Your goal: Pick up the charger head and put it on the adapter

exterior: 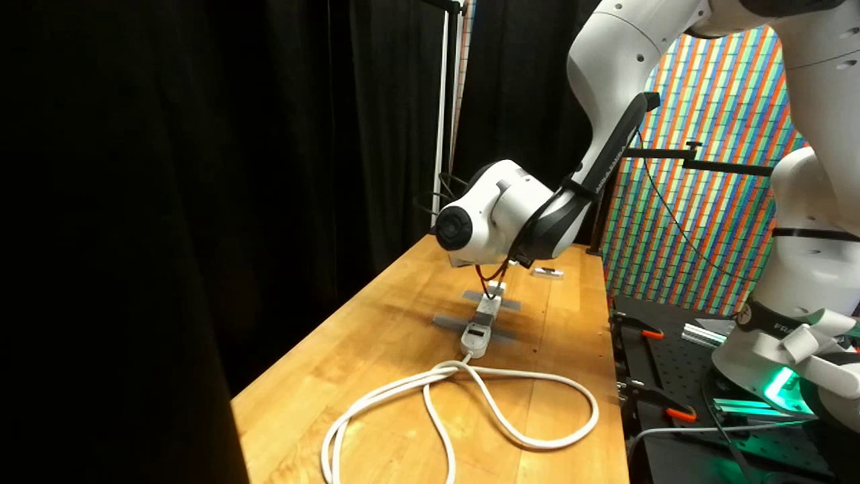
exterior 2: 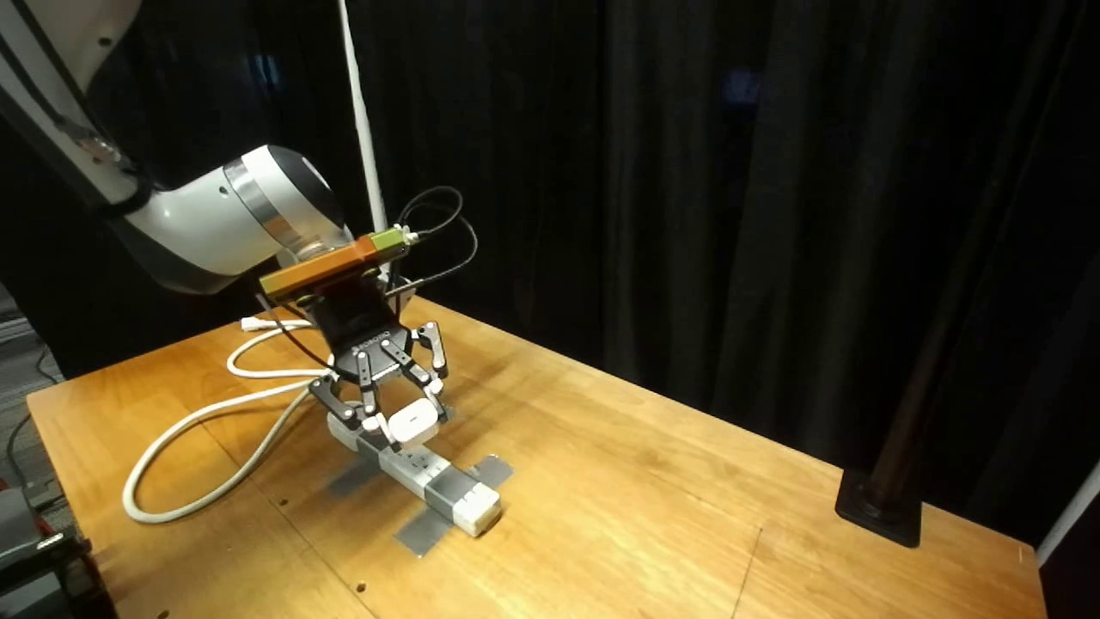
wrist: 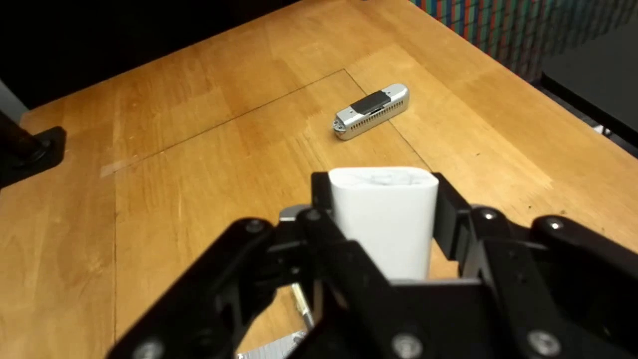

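The gripper (exterior 2: 413,423) pinches the charger head (wrist: 385,224) between its jaws, holding it over the adapter (exterior 2: 412,468), though whether the two touch cannot be told.

The charger head (wrist: 384,224) is plain white, the fingers (wrist: 448,214) on either side of it mostly black. The adapter (exterior 2: 407,467) is whitish — crossed with grey tape (exterior 2: 424,531) — and its cord (exterior: 551,444) white. The table (exterior 2: 619,481) shows honey-brown woodgrain. Beyond one long edge hangs a black curtain (exterior 2: 773,258); past the opposite edge, a backdrop (exterior: 712,121) is striped orange, green and blue. Nearer that edge, a silver device (wrist: 374,117) bears a black patch (wrist: 370,102).
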### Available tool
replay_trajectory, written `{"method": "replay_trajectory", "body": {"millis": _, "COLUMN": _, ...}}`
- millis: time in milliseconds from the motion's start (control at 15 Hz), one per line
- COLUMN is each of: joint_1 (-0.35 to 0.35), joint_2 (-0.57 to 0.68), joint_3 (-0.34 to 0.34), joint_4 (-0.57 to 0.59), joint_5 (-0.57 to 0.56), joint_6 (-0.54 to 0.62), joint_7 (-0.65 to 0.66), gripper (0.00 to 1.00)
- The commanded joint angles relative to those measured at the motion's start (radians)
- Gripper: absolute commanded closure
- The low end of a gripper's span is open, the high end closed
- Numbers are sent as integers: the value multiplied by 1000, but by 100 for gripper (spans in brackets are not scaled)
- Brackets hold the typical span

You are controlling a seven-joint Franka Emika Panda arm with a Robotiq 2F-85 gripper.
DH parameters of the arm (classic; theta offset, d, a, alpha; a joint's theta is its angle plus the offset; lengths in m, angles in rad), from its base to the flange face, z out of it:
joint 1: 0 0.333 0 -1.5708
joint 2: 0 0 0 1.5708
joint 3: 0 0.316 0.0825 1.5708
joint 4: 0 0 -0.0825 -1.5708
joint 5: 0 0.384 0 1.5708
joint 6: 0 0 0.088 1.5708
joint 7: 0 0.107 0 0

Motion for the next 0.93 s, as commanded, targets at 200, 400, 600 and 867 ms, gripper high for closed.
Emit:
{"method": "replay_trajectory", "body": {"millis": 200, "joint_1": 30, "joint_2": 138, "joint_3": 43, "joint_4": 94, "joint_5": -178, "joint_6": -90, "joint_7": -133, "gripper": 77}}
{"method": "replay_trajectory", "body": {"millis": 400, "joint_1": 30, "joint_2": 172, "joint_3": 56, "joint_4": 104, "joint_5": -223, "joint_6": -91, "joint_7": -165, "gripper": 77}}
{"method": "replay_trajectory", "body": {"millis": 600, "joint_1": 22, "joint_2": 194, "joint_3": 69, "joint_4": 113, "joint_5": -217, "joint_6": -86, "joint_7": -192, "gripper": 77}}
{"method": "replay_trajectory", "body": {"millis": 867, "joint_1": 19, "joint_2": 213, "joint_3": 80, "joint_4": 117, "joint_5": -206, "joint_6": -79, "joint_7": -222, "gripper": 77}}
